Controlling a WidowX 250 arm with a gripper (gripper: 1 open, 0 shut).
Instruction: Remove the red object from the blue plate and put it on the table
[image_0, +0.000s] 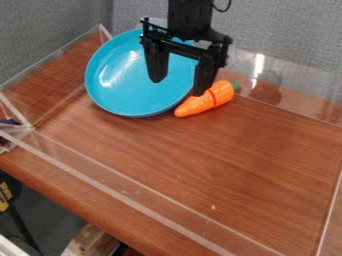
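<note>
Item one: my black arm, reaching down from the top edge; its tool (182, 80) has its two fingers apart, pointing down over the blue plate (114, 88) at upper centre. Item two: orange carrot toy (206, 100), slanting, right of the plate on the brown desk (201, 185).

From above, the camera faces obliquely down across the table (201, 180), fairly close.

Carrot toy (206, 100) just right of plate (123, 92)
</note>
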